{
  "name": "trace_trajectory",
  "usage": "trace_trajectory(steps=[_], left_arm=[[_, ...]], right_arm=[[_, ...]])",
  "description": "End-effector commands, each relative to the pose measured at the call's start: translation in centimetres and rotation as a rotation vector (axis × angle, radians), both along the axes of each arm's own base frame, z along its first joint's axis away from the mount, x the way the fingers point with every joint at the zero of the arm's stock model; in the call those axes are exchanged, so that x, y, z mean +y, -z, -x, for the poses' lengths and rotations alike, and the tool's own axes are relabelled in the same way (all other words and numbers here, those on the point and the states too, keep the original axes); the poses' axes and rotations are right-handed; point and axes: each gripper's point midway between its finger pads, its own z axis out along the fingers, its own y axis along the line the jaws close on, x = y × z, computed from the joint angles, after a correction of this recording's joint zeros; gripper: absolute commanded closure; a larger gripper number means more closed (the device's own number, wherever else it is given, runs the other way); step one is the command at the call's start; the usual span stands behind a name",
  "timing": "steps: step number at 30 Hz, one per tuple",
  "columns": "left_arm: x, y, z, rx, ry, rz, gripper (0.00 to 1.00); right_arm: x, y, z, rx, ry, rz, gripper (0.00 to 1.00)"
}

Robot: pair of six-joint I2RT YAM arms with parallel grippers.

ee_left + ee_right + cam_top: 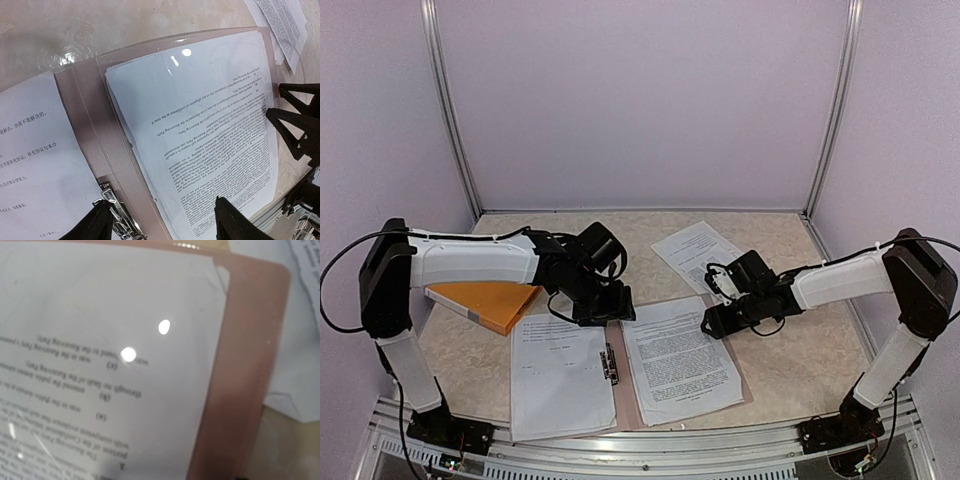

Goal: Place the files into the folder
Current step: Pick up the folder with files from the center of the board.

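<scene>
While left fingers (97, 225) & right fingers (715, 322) gape wide, empty, over open folder (85, 115), files (680, 360) lie inside w/ sheets loose on tabletop (770, 230) behind. Thin, floppy paper, prob. slick: pinch free corner.

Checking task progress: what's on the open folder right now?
On the folder: one printed sheet left of the metal clip, a stack right of it under a glossy clear cover. Sheets below the tops are hidden; count unknown.

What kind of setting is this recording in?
Probably a lab test booth: plain panel walls on aluminium posts enclose a table with a left arm and right arm bolted at its near edge.
</scene>
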Motion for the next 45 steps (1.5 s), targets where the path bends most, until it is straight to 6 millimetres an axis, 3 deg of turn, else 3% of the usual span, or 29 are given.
trace_trajectory(steps=[1,5,12,17,22,28,33,37,45], left_arm=[[3.4,-1.6,1.1,-0.044,-0.041,-0.071,0.28],[7.0,-1.8,2.5,-0.047,-0.113,-0.131,0.25],[12.7,0.2,6.7,0.050,-0.241,-0.192,0.22],[16.6,1.2,9.4,0.106,-0.348,-0.224,0.22],[19.8,1.6,11.0,0.143,-0.450,-0.207,0.24],[22.3,2.1,11.2,0.171,-0.530,-0.141,0.25],[22.9,2.2,10.0,0.178,-0.532,-0.115,0.26],[23.0,2.8,8.5,0.169,-0.520,-0.146,0.25],[22.4,3.9,6.8,0.181,-0.505,-0.119,0.24]], right_arm=[[-1.2,0.5,0.7,0.040,0.010,0.051,0.38],[-1.5,-0.7,0.0,-0.003,0.015,0.072,0.38],[-0.4,-4.9,-1.0,-0.133,-0.016,0.083,0.38],[3.8,-7.1,-0.1,-0.197,-0.099,0.075,0.38],[8.7,-6.5,1.5,-0.221,-0.205,0.098,0.39],[14.3,-4.5,3.3,-0.218,-0.337,0.125,0.40],[17.3,-4.6,3.6,-0.211,-0.389,0.082,0.41],[15.6,-4.7,2.2,-0.227,-0.306,0.147,0.40],[6.5,-4.4,-0.7,-0.177,-0.097,0.201,0.32]])
